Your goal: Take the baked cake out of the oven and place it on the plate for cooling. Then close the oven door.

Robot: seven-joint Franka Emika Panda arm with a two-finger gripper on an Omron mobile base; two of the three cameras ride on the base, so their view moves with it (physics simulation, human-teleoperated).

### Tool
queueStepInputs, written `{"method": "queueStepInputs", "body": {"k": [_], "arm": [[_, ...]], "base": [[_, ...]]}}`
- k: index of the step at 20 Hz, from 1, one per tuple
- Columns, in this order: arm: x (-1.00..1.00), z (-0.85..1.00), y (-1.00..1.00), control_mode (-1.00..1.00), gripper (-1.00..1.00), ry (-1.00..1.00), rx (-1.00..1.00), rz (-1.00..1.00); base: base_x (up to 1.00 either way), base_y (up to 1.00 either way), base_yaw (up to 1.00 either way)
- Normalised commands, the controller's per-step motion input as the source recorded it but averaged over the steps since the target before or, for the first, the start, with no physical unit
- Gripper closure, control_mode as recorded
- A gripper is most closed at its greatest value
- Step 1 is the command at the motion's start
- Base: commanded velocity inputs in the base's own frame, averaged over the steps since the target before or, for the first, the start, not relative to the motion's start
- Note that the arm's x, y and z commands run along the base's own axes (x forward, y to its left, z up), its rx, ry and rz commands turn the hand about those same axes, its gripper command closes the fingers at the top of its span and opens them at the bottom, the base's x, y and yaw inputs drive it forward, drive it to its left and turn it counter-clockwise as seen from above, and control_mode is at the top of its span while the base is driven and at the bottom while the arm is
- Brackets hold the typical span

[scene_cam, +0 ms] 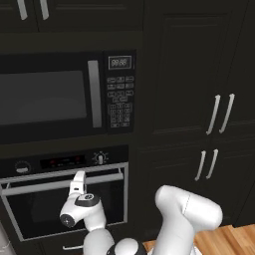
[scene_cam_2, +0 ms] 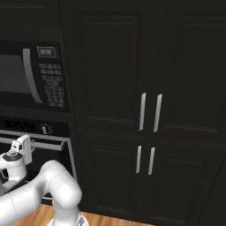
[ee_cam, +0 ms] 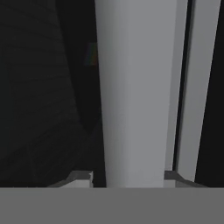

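Two grey fingertips (ee_cam: pixel 83 178) flank the long silver bar handle (scene_cam: pixel 62 183) of the oven door (scene_cam: pixel 64 209), the claw (scene_cam: pixel 78 177) drawn in narrow around the bar, which runs up the middle of the hand view. Seen from the left base view, the white arm reaches from the lower right to the handle, meeting it right of its middle, just under the control strip with its red display (scene_cam: pixel 62 161) and round knob (scene_cam: pixel 100 158). That drop-down door stands upright, closed or nearly so, against the black oven (scene_cam: pixel 64 164). Through the dark glass, the hand view catches a tiny pale, multicoloured shape (ee_cam: pixel 91 54) beside the bar, likely the baked cake inside; it is too small and dim to be sure. Above the oven sits a black microwave (scene_cam: pixel 50 97) with a keypad (scene_cam: pixel 120 102) and vertical handle. Tall dark cabinets (scene_cam_2: pixel 150 110) with paired silver pulls fill the wall to the right, over a strip of wooden floor (scene_cam: pixel 229 241).
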Motion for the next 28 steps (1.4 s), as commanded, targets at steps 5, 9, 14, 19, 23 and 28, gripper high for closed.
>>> {"method": "queueStepInputs", "body": {"k": [5,9,14,19,23,28], "arm": [[-0.27,-0.45,0.03,-1.0,1.0,0.05,-0.01,0.0],[-0.32,-0.5,0.09,-1.0,1.0,0.12,0.0,0.0],[-0.4,-0.52,0.1,-1.0,1.0,0.07,0.0,0.0],[-0.48,-0.52,0.18,-1.0,1.0,0.11,0.0,0.0],[-0.54,-0.55,0.21,-1.0,1.0,0.09,0.0,0.0],[-0.56,-0.53,0.21,-1.0,1.0,0.09,0.0,-0.01]], "base": [[0.0,0.0,0.0],[0.0,0.0,0.0],[0.0,0.0,0.0],[0.0,0.0,0.0],[0.0,0.0,0.0],[0.0,0.0,0.0]]}}
